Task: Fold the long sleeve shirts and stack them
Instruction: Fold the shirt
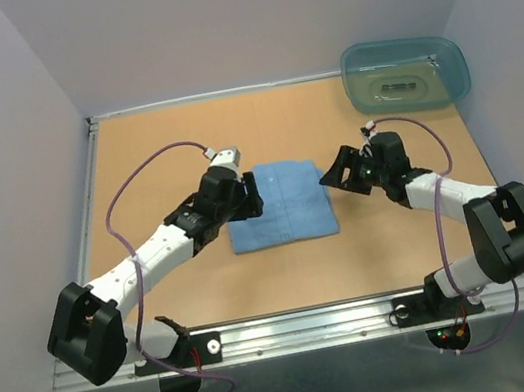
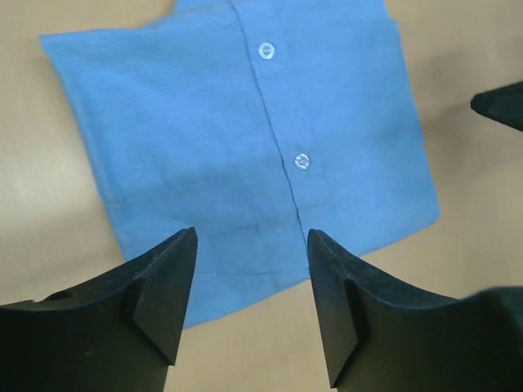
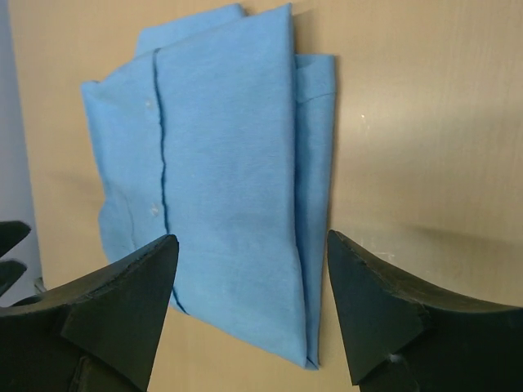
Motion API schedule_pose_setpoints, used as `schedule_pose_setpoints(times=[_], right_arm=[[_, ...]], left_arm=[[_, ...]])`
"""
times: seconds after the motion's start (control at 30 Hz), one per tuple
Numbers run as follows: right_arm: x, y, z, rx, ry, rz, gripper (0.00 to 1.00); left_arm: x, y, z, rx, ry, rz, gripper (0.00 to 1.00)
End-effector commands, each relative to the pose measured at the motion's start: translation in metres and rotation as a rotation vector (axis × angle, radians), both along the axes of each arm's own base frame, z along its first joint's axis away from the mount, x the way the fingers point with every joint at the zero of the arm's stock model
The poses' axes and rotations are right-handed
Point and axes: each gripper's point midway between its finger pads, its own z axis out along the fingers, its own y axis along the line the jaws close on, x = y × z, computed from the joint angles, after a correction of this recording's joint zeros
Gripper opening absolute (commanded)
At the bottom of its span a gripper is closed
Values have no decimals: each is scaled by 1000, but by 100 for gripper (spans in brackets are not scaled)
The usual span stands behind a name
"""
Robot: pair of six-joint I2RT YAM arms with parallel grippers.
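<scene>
Top external view: a folded light blue shirt (image 1: 279,203) lies flat in the middle of the table (image 1: 402,242), with the left gripper (image 1: 250,198) at its left edge and the right gripper (image 1: 332,176) just beside its right edge. Wrist views show both claws spread wide and holding nothing; it's hard to tell if either touches the cloth. The far right corner holds the teal tub (image 1: 405,74).

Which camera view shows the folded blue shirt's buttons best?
The left wrist view: two white buttons sit sharp along the shirt's front seam. The right wrist view shows them only faintly; in the top view the shirt is too small to tell buttons.
</scene>
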Motion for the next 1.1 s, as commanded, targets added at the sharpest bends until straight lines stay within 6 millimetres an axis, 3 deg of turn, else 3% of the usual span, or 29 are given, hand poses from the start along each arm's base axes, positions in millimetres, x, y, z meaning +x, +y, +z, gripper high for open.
schedule_pose_setpoints(times=[0.0,0.07,0.13,0.17,0.27,0.4,0.63,0.67,0.7,0.9,1.07], right_arm=[[12,-4,-10,-83,103,2,78],[17,-2,-25,-106,158,15,78],[28,1,-25,-110,168,20,77],[29,1,-37,-121,199,24,76],[39,4,-42,-126,210,37,75],[41,9,-62,-127,261,65,70],[35,32,-69,-107,288,132,56],[34,34,-68,-102,291,134,52],[34,35,-66,-98,286,138,43],[30,52,-25,-36,228,156,4],[24,64,4,26,213,149,1]], left_arm=[[-1,-13,3,134,-35,-22,70],[-9,-29,6,156,-48,-78,71],[-7,-37,6,195,-55,-92,73],[-13,-43,4,213,-51,-114,75],[-14,-51,2,245,-57,-128,76],[-18,-61,2,245,-61,-155,78],[-23,-77,2,259,-65,-203,78],[-23,-79,2,258,-66,-206,78],[-23,-81,2,259,-64,-208,78],[-29,-100,13,240,-73,-248,78],[-38,-116,15,232,-85,-272,78]])
